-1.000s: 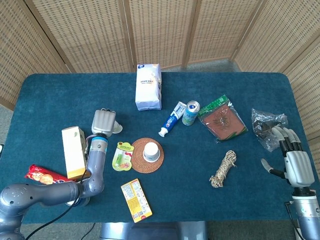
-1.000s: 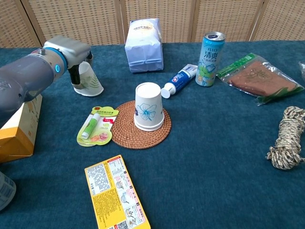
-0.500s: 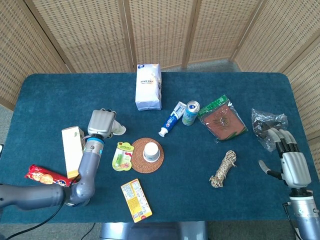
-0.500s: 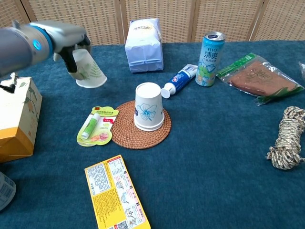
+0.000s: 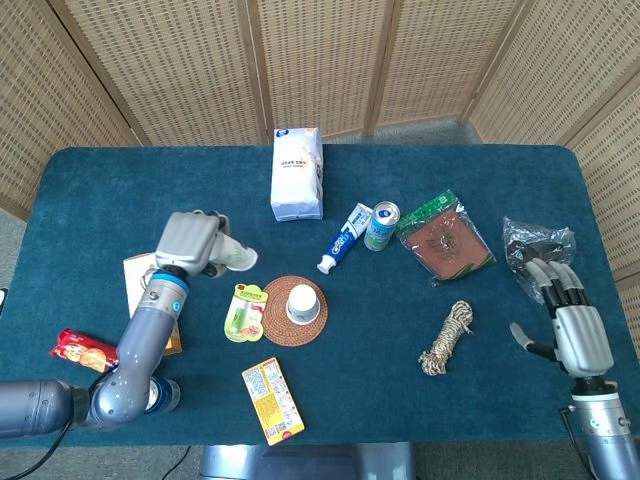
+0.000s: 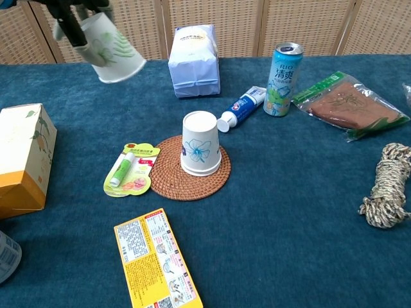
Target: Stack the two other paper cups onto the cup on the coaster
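We hold a green-leaf paper cup (image 6: 110,46) pinched in our left hand (image 5: 187,240), mouth tilted down, at ten o'clock of the inverted blue-flower cup (image 6: 200,151) on the coaster (image 6: 173,178), ready for stacking, while our right hand (image 5: 573,325) idles empty, fingers spread.

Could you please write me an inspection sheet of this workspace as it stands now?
Surface: blue cloth table.
Job's things: upside-down paper cup on coaster; green-print cup held tilted in the air by left hand; third cup not seen.
Clutter: white bag, toothpaste, can, brown packet, rope, lip balm card, yellow packet, box, snack pack, clear bag.
Hands: right hand open, holding nothing.
Cables: black cable by the left arm.
Surroundings: woven screens.
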{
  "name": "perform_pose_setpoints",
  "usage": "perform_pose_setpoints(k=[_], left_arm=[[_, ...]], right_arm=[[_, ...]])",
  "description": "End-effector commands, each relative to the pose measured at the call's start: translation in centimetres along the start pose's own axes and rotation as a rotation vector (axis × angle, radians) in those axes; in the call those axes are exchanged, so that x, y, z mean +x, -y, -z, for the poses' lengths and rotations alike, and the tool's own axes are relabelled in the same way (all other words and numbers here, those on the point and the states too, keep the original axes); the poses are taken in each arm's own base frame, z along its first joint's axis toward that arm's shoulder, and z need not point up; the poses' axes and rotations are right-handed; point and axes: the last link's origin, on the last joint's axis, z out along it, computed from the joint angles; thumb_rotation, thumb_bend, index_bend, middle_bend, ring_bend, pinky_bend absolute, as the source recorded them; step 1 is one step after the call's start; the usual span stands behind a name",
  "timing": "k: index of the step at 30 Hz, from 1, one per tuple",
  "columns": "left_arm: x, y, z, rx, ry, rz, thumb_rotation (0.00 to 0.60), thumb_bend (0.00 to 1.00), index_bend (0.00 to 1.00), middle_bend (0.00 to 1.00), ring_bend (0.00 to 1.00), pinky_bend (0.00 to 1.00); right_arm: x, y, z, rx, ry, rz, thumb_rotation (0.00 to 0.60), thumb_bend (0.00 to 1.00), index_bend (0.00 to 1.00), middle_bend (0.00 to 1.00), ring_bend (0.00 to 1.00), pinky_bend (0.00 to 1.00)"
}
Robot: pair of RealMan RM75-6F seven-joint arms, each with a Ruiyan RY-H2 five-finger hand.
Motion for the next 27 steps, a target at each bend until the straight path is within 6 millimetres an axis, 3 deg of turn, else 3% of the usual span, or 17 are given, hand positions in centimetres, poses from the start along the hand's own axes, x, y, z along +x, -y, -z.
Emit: perform_pose_setpoints(k=[1, 13, 27], left_arm=[[-0.4, -1.6, 0.3, -0.046, 0.024, 0.035, 0.600, 0.25, 0.43, 0.40, 0.38, 0.59], [-2.7, -8.0, 0.9, -0.148, 0.075, -0.019, 0.600, 0.24, 0.43, 0.38, 0.37, 0.58], [-3.5, -11.0, 0.8, -0.150, 0.065, -0.063, 0.600, 0.24, 0.42, 0.38, 0.36, 0.57]], right_arm=[[0.0, 0.0, 0.0, 0.001, 0.001, 0.000, 0.600, 0.32, 0.04, 0.00, 0.00, 0.10], [0.2, -0.2, 0.0, -0.003, -0.008, -0.005, 0.600, 0.32, 0.04, 0.00, 0.00, 0.10], [0.7, -0.2, 0.0, -0.007, -0.021, -0.016, 0.600, 0.32, 0.04, 0.00, 0.00, 0.10]])
